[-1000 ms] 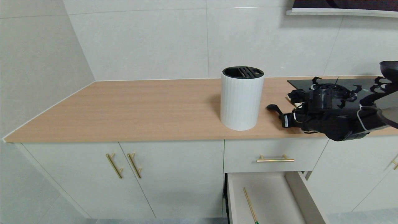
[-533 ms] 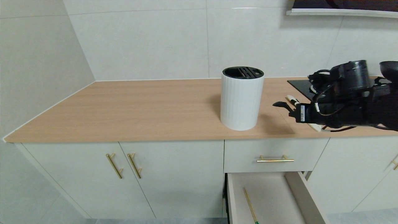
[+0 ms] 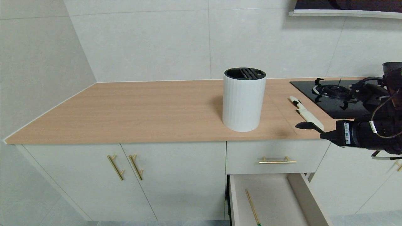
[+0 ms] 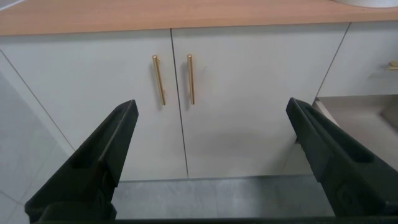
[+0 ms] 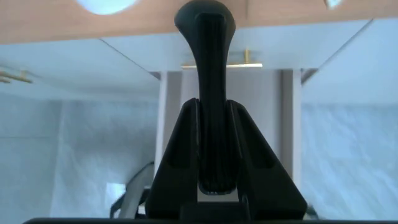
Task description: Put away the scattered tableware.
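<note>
My right gripper (image 3: 326,135) hangs just past the counter's front edge, above the open drawer (image 3: 301,194), and is shut on a black utensil. The utensil's wide, flat black head (image 3: 308,126) sticks out forward between the fingers (image 5: 211,93); its other end is hidden behind the gripper. A white-handled knife (image 3: 306,113) lies on the counter between the white ribbed knife holder (image 3: 244,100) and the stove. A pair of chopsticks (image 3: 252,207) lies in the drawer. My left gripper (image 4: 211,162) is open and low, facing the cabinet doors.
A black gas stove (image 3: 334,94) sits at the counter's right end with a dark pot (image 3: 392,67) behind my arm. The closed upper drawer has a gold handle (image 3: 277,161). The double cabinet doors (image 4: 177,81) have gold handles too. The wooden counter (image 3: 141,110) is bare left of the holder.
My right arm lifted the black utensil off the counter, then swung right and out to the counter's front edge. The knife it was covering now shows.
</note>
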